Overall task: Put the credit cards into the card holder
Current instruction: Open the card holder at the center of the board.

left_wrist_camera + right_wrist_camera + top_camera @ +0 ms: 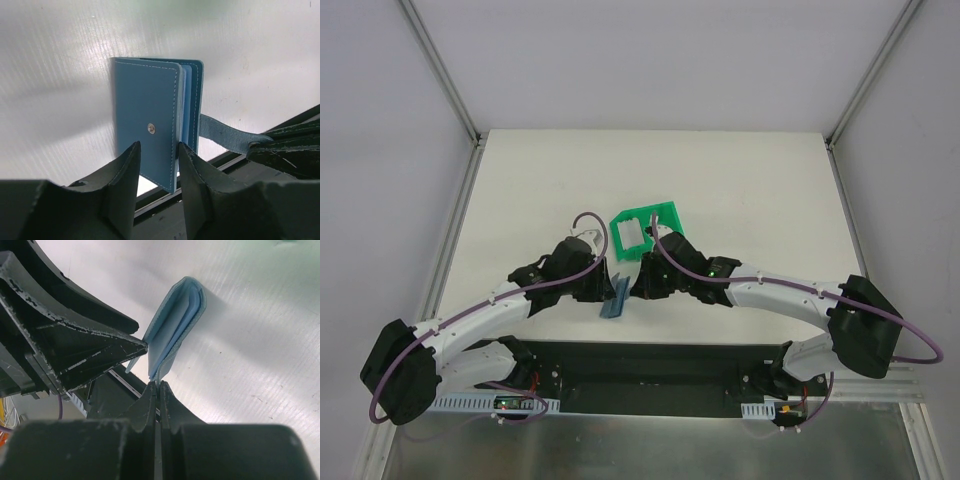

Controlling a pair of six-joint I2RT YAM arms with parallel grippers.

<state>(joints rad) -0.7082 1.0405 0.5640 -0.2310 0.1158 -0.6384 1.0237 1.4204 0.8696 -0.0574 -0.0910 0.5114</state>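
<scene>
The teal-blue card holder (616, 298) is held up near the table's front, between my two grippers. In the left wrist view its snap cover (147, 115) faces the camera, with paler blue pockets behind it. My left gripper (157, 150) is open, its fingers straddling the cover's lower part; the right finger (192, 170) sits at the cover's free edge. My right gripper (159, 385) is shut on the holder's thin strap (225, 135), pulling it sideways. The holder (175, 325) is slightly spread. No credit cards show in any view.
A green plastic bin (645, 228) lies just behind the grippers, partly covered by the right arm. The black base rail (650, 365) runs along the table's near edge, right below the holder. The left gripper's body (75, 340) crowds the right wrist view.
</scene>
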